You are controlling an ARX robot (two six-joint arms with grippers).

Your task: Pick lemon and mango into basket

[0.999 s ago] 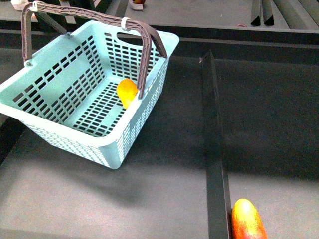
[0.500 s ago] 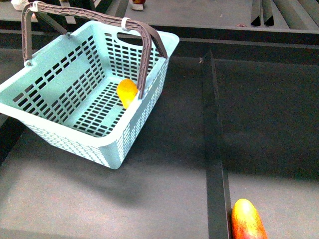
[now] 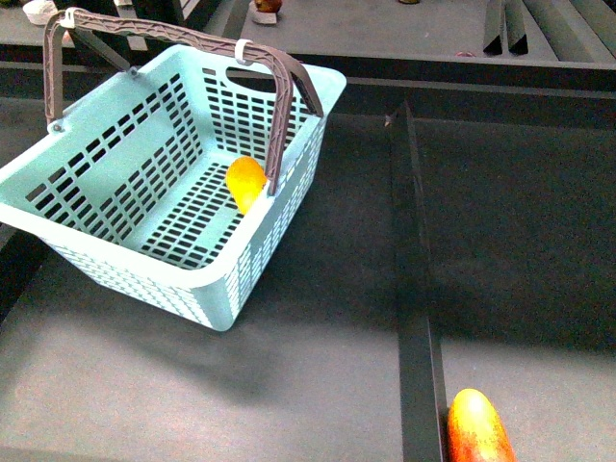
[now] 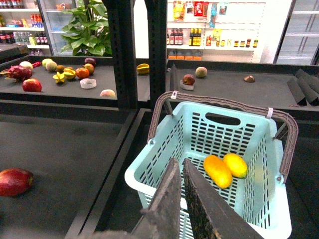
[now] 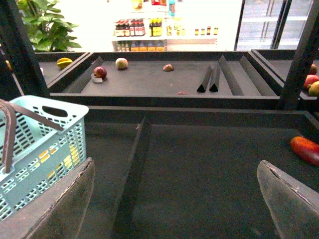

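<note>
The left gripper [image 4: 180, 162] has its fingers drawn almost together, with only a slit between them and nothing held. The right gripper [image 5: 175, 165] is spread wide and empty.

Just beyond the left fingertips and below them sits the basket [image 4: 227, 106]. Two fruits lie touching on its floor: an orange oval [image 4: 218, 171] and, on its far side, a yellow lemon [image 4: 235, 165]. The orange one may be a mango, but I cannot be sure.

A red-and-yellow mango [image 3: 477, 428] lies close to the robot, against the divider [image 3: 414, 289]. Neither wrist view shows it, so its place relative to the fingers cannot be fixed. The divider also runs away between the right fingers, nearer the one on the basket side.

If that mango is the next to go, it looks firm, smooth-skinned and fairly heavy, so it is likely to slip or roll in a loose pinch and to bruise in a hard one. The best hold is across its narrow middle. The divider leaves little room for a finger on that side.
</note>
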